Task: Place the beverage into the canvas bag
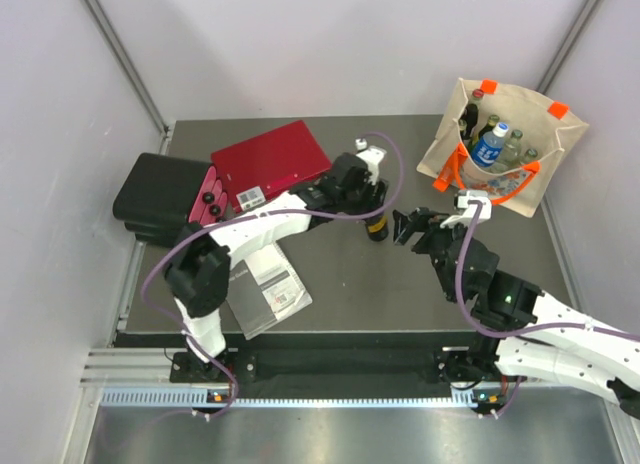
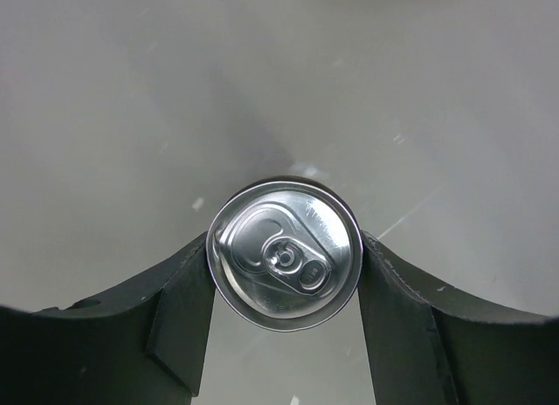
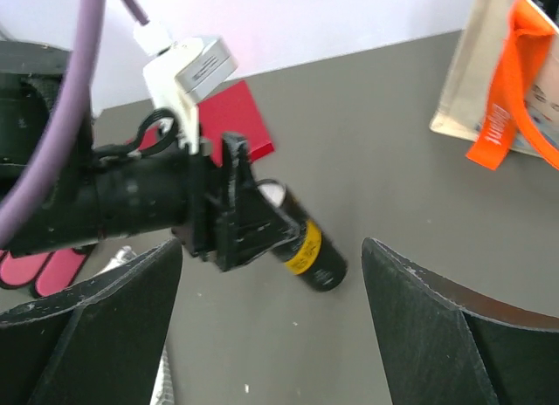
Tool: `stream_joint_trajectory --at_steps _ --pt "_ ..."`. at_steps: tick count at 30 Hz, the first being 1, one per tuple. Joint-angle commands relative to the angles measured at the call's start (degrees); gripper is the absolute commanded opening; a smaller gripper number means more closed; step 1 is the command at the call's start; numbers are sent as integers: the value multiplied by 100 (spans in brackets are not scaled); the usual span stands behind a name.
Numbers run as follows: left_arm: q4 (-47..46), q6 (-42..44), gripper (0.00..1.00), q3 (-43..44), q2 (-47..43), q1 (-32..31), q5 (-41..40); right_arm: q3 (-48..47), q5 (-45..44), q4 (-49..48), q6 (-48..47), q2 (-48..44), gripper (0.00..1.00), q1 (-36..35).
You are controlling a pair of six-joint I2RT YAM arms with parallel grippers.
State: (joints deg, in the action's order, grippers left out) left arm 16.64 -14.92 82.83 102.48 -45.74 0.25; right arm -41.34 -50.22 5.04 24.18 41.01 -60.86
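Beverage can point(image 1: 376, 227) held by left end effector point(image 2: 286, 274) over dark table point(image 1: 400, 299); right end effector point(image 1: 405, 227) wide; white walls point(image 1: 330, 44).

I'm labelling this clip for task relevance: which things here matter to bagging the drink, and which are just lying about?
Job in hand:
beverage can, held in the left gripper
canvas bag, with bottles inside

Lying about:
red case
black case
pink items
printed booklet
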Motion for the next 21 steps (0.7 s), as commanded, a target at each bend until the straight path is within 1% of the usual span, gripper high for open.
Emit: stream_joint_trajectory --at_steps 1,2,3,4,6,7,9,10,13,14,17,18,20,21 --pt "-1049 332 4 673 271 -269 -236 91 -357 295 174 -146 83 83" --pt "-1084 314 6 665 334 -287 -210 22 -375 366 218 -138 83 92" --pt "-1102 314 10 673 404 -295 -192 -14 -384 497 218 -129 83 109" --pt "-1102 340 11 682 509 -356 -210 -75 -384 533 218 -138 83 110" --pt "-1076 524 16 665 589 -427 -385 -93 -392 595 236 -190 83 118" --pt "-1067 551 20 647 641 -497 -464 -85 -401 604 227 -286 84 110" --pt "-1084 578 25 603 668 -524 -482 -93 -375 595 280 -375 84 110" --pt "-1102 578 35 568 677 -550 -465 -111 -349 586 271 -444 84 118" --pt "-1120 551 54 542 668 -586 -412 -181 -243 569 201 -489 84 118" --pt "-1059 482 64 568 668 -586 -368 -207 -217 577 131 -498 84 110" --pt "-1058 315 74 585 537 -586 -201 -330 -94 630 25 -507 84 118" --pt "-1058 253 76 577 484 -586 -140 -357 28 630 -1 -524 84 118" --pt "-1040 87 86 585 274 -551 -61 -436 126 639 -80 -542 84 118" --pt "-1023 33 95 585 203 -524 131 -462 170 682 -81 -507 84 118"
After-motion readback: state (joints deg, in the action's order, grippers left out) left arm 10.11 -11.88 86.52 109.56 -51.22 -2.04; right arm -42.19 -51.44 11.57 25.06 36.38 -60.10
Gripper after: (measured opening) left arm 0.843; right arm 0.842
